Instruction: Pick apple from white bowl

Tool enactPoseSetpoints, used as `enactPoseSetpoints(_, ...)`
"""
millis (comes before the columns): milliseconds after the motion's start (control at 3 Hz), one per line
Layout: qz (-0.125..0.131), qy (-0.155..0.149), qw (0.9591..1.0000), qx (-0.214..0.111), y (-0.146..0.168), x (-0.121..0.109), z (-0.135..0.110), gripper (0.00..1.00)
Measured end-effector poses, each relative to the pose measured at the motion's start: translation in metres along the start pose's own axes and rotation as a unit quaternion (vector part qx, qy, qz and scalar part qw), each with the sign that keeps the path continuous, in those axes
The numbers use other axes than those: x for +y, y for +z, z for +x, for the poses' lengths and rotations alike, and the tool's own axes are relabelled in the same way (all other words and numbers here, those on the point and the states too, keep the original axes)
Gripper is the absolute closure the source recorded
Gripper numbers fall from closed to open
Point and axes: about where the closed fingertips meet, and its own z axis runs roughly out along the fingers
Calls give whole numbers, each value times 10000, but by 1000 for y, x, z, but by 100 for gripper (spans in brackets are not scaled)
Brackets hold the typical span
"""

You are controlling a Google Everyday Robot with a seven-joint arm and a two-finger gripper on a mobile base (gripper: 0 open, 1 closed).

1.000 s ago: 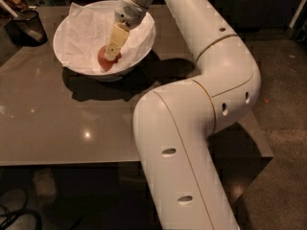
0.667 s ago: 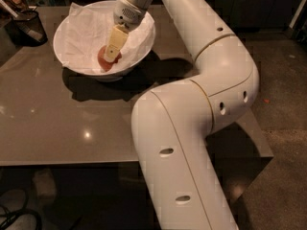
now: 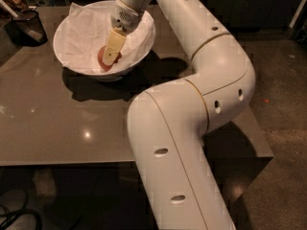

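Note:
The white bowl (image 3: 64, 56) stands on the table at the back left, lined with crumpled white paper (image 3: 86, 30). The small red-orange apple (image 3: 101, 61) lies low in the bowl, about midway between its left and right sides. My gripper (image 3: 110, 59) reaches down into the bowl from the upper right and sits right at the apple, covering its right side. A cream-coloured part of the gripper hides much of the apple.
A small black mesh cup (image 3: 29, 27) stands at the table's far left corner. The grey-brown table (image 3: 57, 123) ends at a front edge below and a right edge near the arm. My large white arm (image 3: 192, 104) fills the right half of the view.

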Motion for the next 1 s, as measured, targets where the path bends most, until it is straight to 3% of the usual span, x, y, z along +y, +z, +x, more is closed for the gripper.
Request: enactPoseSetpoints(1000,23,33,9997,238,10,-4,8,26)
